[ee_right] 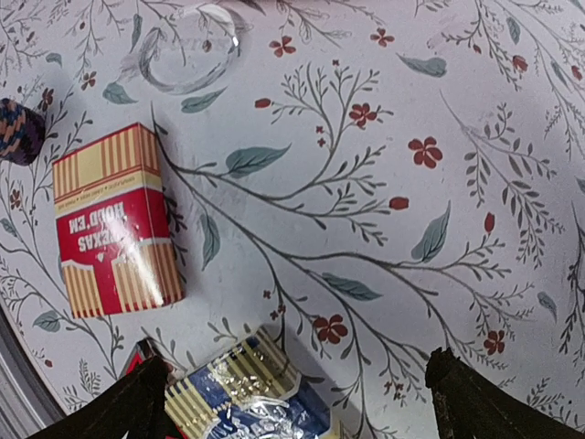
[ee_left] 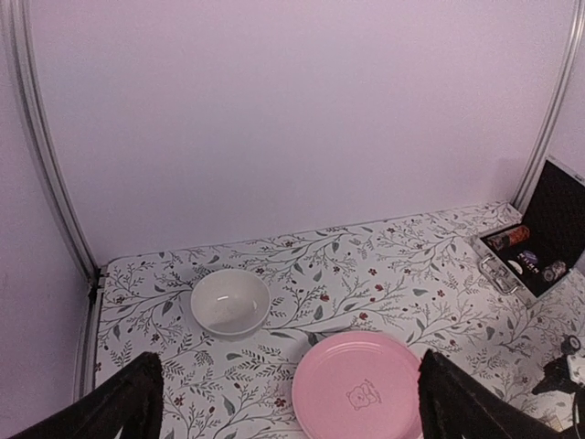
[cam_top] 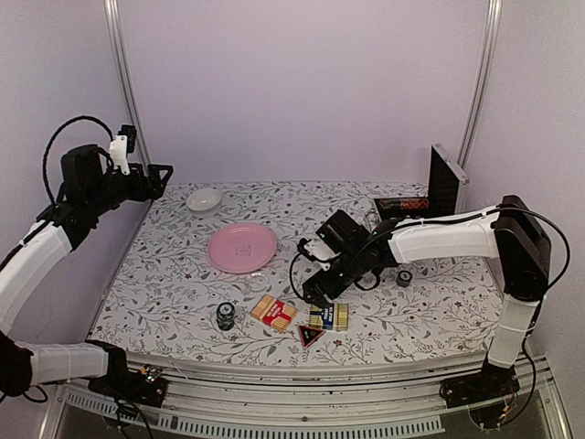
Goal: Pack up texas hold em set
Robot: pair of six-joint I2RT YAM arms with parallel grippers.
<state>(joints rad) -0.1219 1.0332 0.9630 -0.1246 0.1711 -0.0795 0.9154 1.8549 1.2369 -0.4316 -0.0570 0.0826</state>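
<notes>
Hovering over the blue card deck (ee_right: 247,402), my right claw (ee_right: 296,361) is spread wide and holds nothing. My left claw (ee_left: 291,384) is just as wide and empty, raised at the far left above the white bowl (ee_left: 228,302) and pink plate (ee_left: 361,384).

The silver case (cam_top: 430,203) stands open at the far right of the bench (cam_top: 439,311), lid upright, with some chips already inside. The red card deck (cam_top: 274,311), the black triangular marker (cam_top: 310,336) and one chip stack (cam_top: 225,316) lie loose near the front edge. A second chip stack (cam_top: 403,278) sits nearer the case.

My worry is the approach. In the wrist view the blue deck sits off-centre, close to one finger, so closing now could catch a corner and spin it. Its wrapper looks glossy, so it may slip. The marker lies just beside it, and a finger coming down there could pin it or shove it toward the edge.
</notes>
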